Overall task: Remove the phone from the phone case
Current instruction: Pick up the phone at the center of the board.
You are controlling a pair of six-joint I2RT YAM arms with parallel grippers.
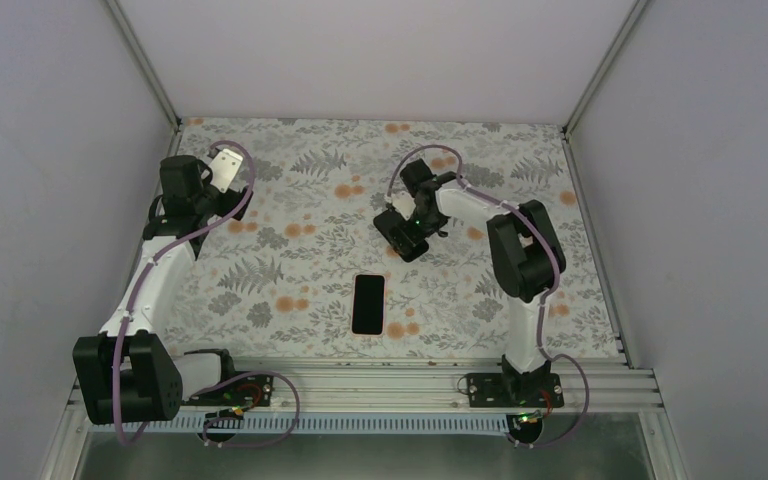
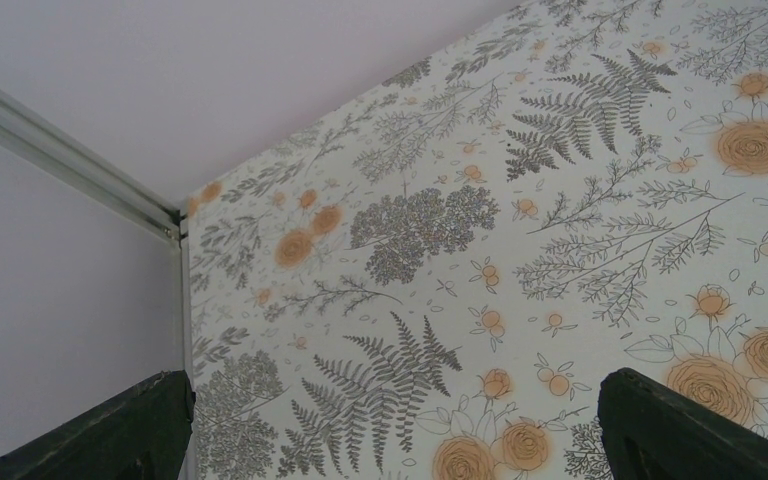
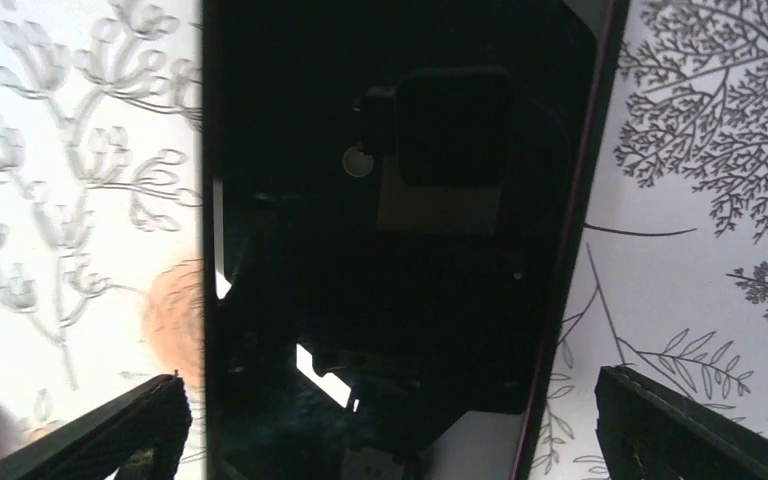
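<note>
- Phone [image 1: 367, 304] lies flat mid-table, near the right gripper [image 1: 407, 243]; glossy, stiff, probably slippery and light
- Case not tellable apart from it
- Pinch the long edges; right gripper and left gripper [image 2: 395, 385] both gape, holding nothing

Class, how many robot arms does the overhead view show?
2. The left arm stretches back on the left side; the right arm bends inward from the right. None seems hidden.

Black phone [image 1: 368, 303]; grey-fern, orange-flower patterned table [image 1: 290, 270]
</note>
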